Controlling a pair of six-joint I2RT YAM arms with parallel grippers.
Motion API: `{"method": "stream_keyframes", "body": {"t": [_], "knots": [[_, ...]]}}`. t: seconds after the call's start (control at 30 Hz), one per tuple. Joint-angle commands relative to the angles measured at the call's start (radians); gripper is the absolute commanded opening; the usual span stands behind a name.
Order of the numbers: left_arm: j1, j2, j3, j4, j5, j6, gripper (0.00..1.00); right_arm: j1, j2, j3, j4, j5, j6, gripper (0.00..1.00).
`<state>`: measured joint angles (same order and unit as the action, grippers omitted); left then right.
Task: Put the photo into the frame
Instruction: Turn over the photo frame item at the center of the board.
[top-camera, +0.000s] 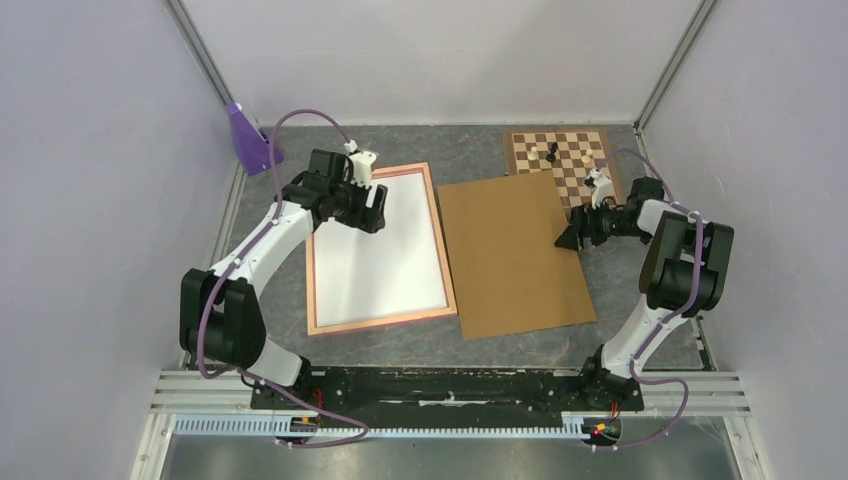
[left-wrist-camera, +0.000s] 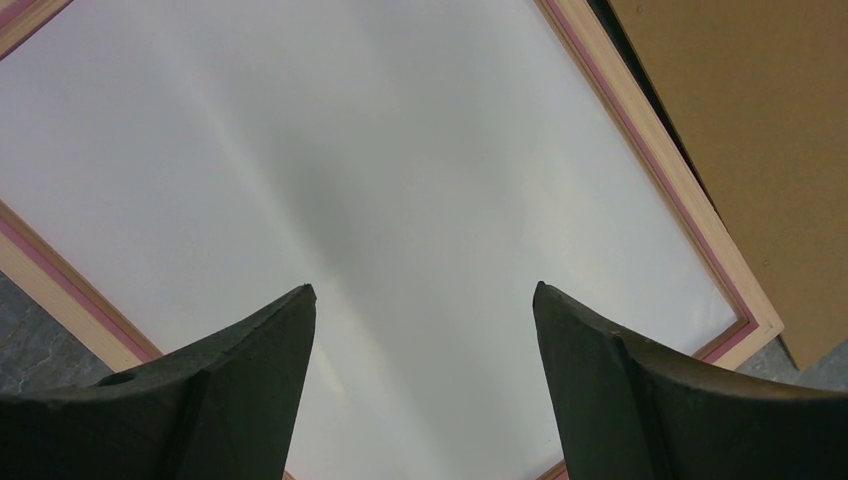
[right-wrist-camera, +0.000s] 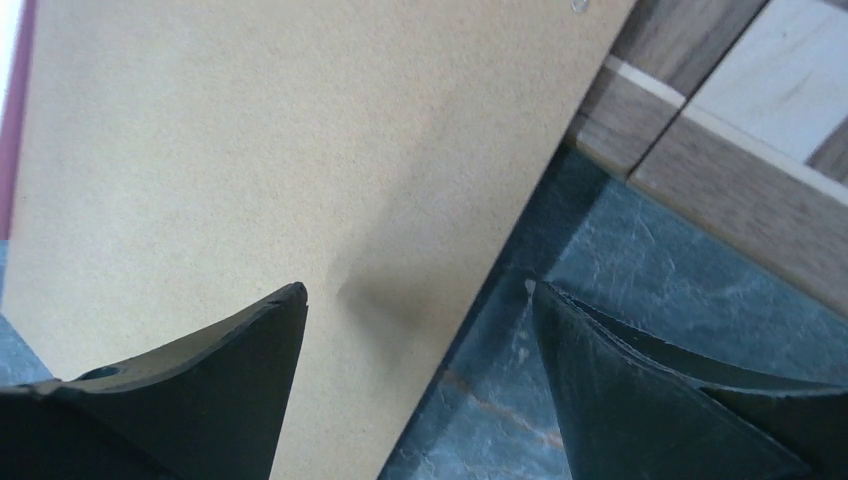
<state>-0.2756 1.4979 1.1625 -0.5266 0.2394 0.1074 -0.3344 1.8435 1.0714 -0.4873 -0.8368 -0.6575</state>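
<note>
- Indoors, a grey marbled table (top-camera: 500, 350) sits between pale lilac walls.
- At left lies the frame (top-camera: 380, 320), filled by a white sheet (top-camera: 380, 250) with no print showing.
- Just beside it rests a brown board (top-camera: 515, 255), its far edge meeting a chessboard (top-camera: 565, 160).
- Over the sheet hovers the left gripper (left-wrist-camera: 422, 290), fingers wide and empty.
- Over the board's right edge hangs the right gripper (right-wrist-camera: 418, 285), likewise spread wide and holding nothing.
</note>
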Motion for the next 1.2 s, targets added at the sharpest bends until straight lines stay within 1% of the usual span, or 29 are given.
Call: {"method": "stream_keyframes", "body": {"t": [0.0, 0.27, 0.5, 0.63, 0.8, 1.03, 1.17], "knots": [[-0.005, 0.016, 0.042, 0.037, 0.014, 0.036, 0.86, -0.002, 0.096, 0.02, -0.052, -0.062, -0.055, 0.86], [-0.007, 0.018, 0.039, 0.039, 0.014, 0.037, 0.86, -0.002, 0.203, 0.039, -0.052, -0.117, -0.06, 0.83], [-0.01, 0.019, 0.028, 0.043, 0.016, 0.037, 0.86, -0.002, 0.239, 0.016, -0.043, -0.154, -0.069, 0.8], [-0.01, 0.02, 0.028, 0.043, 0.015, 0.037, 0.86, -0.002, 0.244, 0.008, -0.043, -0.168, -0.077, 0.76], [-0.011, 0.016, 0.028, 0.042, 0.015, 0.038, 0.86, -0.005, 0.234, 0.019, -0.051, -0.171, -0.074, 0.66], [-0.011, 0.014, 0.025, 0.042, 0.013, 0.042, 0.86, -0.017, 0.208, 0.069, -0.099, -0.184, -0.085, 0.38], [-0.013, 0.015, 0.028, 0.043, 0.014, 0.044, 0.86, -0.026, 0.184, 0.094, -0.121, -0.186, -0.089, 0.32]]}}
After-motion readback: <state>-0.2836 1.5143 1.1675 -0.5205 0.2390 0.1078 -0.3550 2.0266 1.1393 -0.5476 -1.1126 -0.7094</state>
